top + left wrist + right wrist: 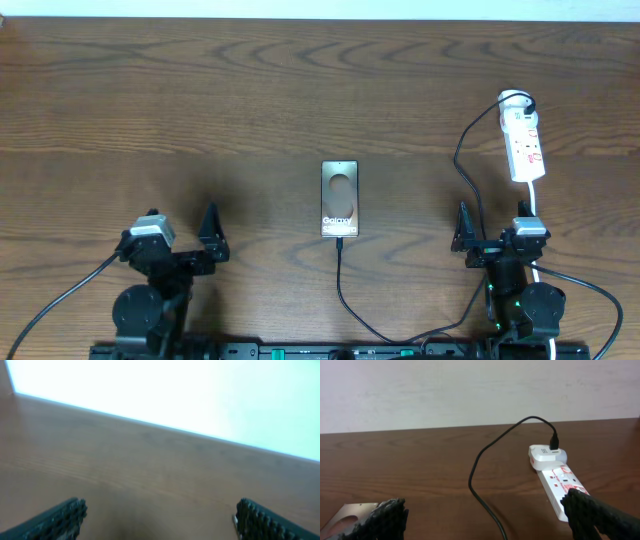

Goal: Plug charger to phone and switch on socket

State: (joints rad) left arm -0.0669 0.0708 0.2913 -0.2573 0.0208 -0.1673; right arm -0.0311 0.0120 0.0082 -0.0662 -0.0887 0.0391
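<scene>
Two grippers sit closest, at the near edge of the counter (200, 100): left gripper (212, 235) and right gripper (466, 232), each with jaws spread wide and nothing between them. One phone (340, 198) lies flat at mid-counter, long axis running near to far, roughly midway between the grippers and well apart from both. One charger (340, 270): its tip meets the phone's near short edge, though I cannot tell whether it is seated. It runs toward the near edge, loops right, then climbs to a white adapter (547, 454) at the far end of the socket. One socket (523, 140) lies just beyond the right gripper, near the counter's right side; switch position unreadable. One white cord (533, 200) leaves its near end. Bare wood stretches from the phone to the left gripper and back to the wall (470, 390).
</scene>
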